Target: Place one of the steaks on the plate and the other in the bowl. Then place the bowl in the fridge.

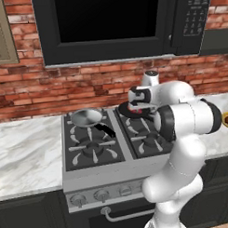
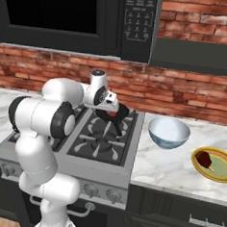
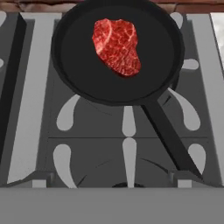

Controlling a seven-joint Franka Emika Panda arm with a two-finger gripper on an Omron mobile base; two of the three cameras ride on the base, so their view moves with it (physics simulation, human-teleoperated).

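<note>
Stove grates (image 3: pixel 127 144) sit closest in the hand view, and right past them is the black frying pan (image 3: pixel 118 52) with the bright red steak (image 3: pixel 117 46) lying flat in it, a bit toward the far side; pan handle runs down toward the lower right of that view.

Progress-wise I'd say roughly a third done; a dark brown food item is on the yellow-olive plate (image 2: pixel 222 168) over on the right counter; the pale blue-grey bowl (image 2: pixel 168 132) looks empty, sitting on the marble between the stove and the plate; red steak into the bowl and bowl into the fridge are both left.

Gripper (image 2: pixel 117 107) hangs over the black pan on the back right burner, not touching the meat as far as I can tell; whether its fingers are spread or closed I can't tell from these views.

Surface is white veined marble counter (image 1: pixel 24 156) either side of a grey gas stove; a silver pan (image 1: pixel 86 117) sits on the back left burner; red brick wall (image 1: pixel 87 84) behind, black microwave (image 2: pixel 70 15) overhead, dark cabinets below.
</note>
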